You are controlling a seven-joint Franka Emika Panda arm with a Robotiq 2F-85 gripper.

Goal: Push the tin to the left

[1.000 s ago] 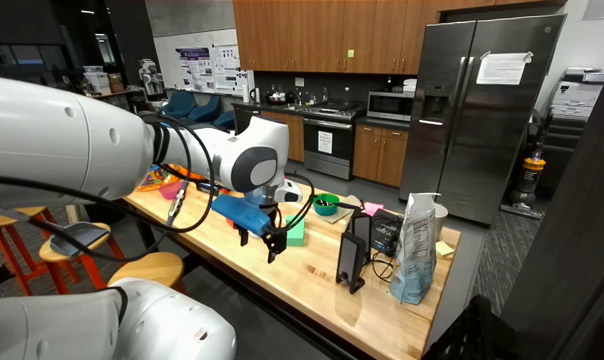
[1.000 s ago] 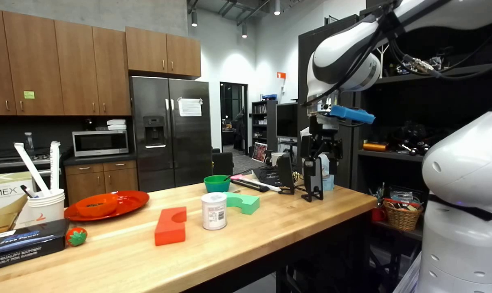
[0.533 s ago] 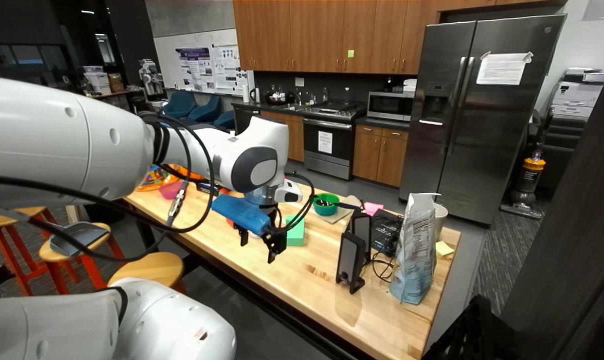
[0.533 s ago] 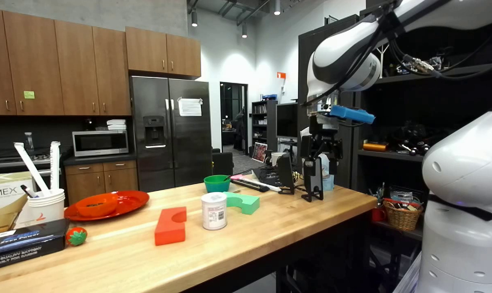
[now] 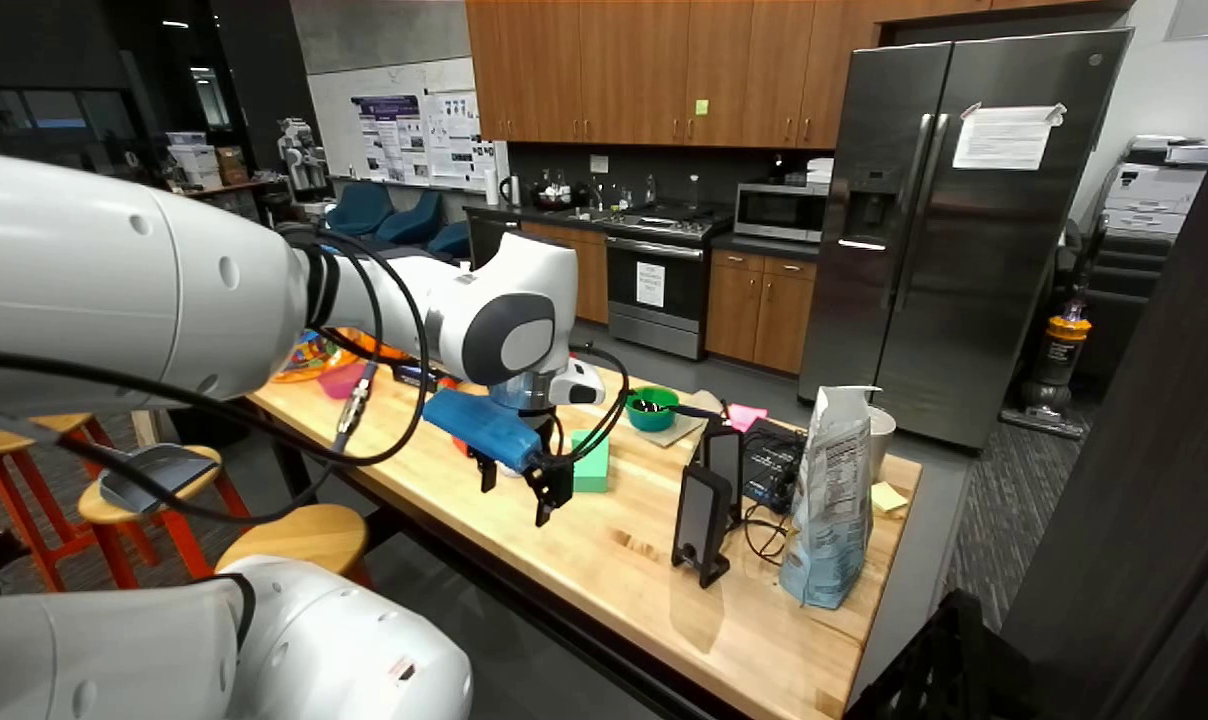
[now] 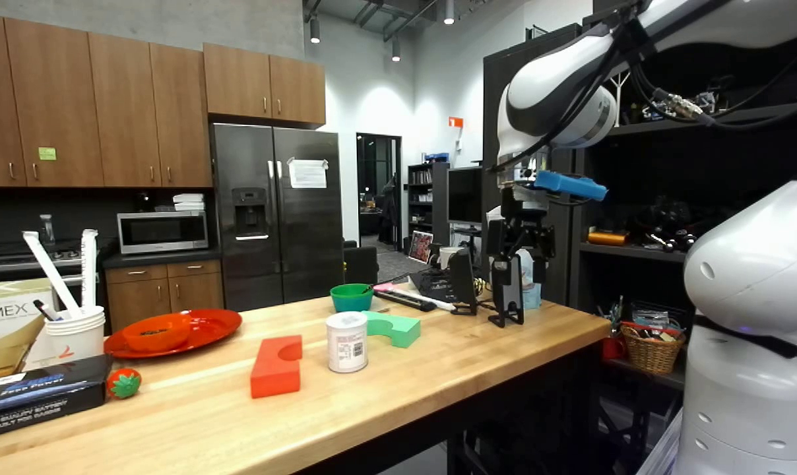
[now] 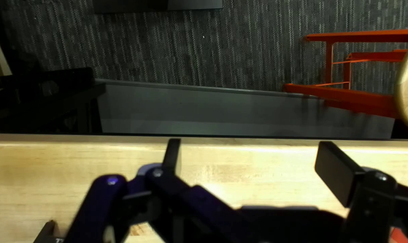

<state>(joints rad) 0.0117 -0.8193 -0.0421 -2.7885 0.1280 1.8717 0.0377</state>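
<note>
While the cylindrical tin stands on the grained wooden table, the pincer gapes wide.

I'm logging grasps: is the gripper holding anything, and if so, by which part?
Nothing is held. In the wrist view the gripper is open, with tabletop showing between its fingers; the tin stands apart from it in an exterior view.

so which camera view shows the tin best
Best in an exterior view, where the tin stands whole and upright, unblocked. In an exterior view where the gripper blocks it, at most a sliver shows. In the wrist view I can't make it out.
</note>
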